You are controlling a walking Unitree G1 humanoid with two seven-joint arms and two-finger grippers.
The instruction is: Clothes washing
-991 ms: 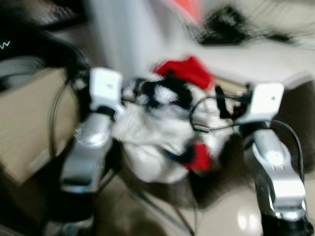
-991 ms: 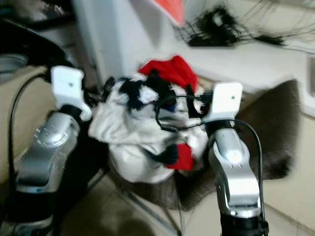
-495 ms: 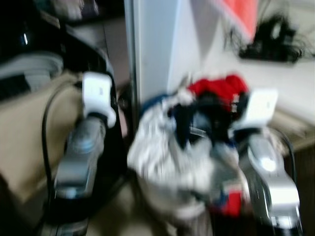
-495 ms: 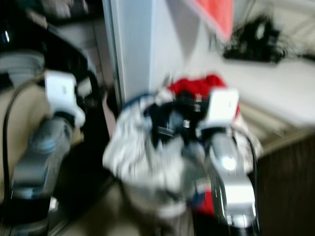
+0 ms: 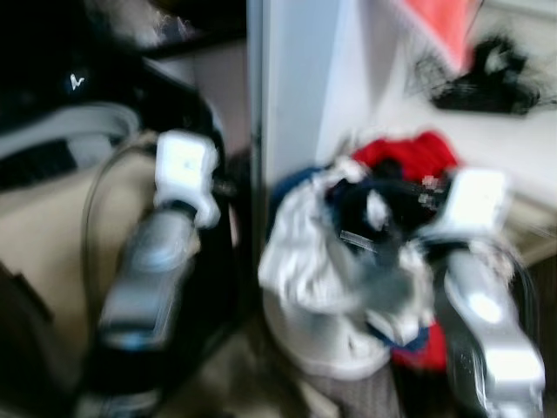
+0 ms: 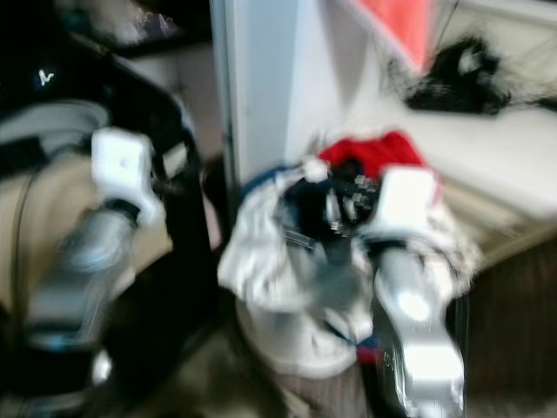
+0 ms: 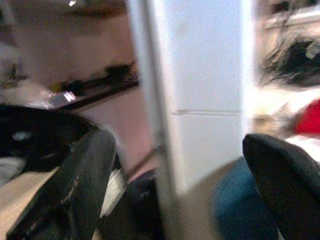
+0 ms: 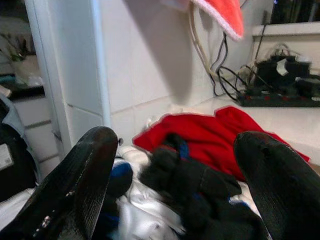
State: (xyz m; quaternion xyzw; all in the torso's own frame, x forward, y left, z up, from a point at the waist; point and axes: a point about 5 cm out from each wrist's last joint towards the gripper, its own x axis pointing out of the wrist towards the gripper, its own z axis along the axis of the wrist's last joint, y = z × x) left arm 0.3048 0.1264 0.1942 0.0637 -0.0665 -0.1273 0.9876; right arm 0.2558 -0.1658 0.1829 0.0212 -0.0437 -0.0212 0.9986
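A heap of clothes (image 5: pixel 348 261), white, red and dark, is piled between the two arms, directly before a white wall corner (image 5: pixel 291 87). A tangle of black cables (image 6: pixel 452 74) lies on the ledge behind.

The right gripper (image 8: pixel 175 175) hovers over the heap, fingers (image 8: pixel 85 175) spread wide, gripping nothing. The left gripper (image 7: pixel 175 185) is likewise wide apart, facing the wall corner.

The right wrist view resolves a red garment (image 8: pixel 215 140) and a hanging orange cloth (image 8: pixel 220 15).

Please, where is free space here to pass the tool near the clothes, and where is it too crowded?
Free: the gap between the white pillar and the left tool, fingers apart. Also the pale ledge between the red cloth and the cables. Crowded: the clothes pile, where the right tool hovers open.
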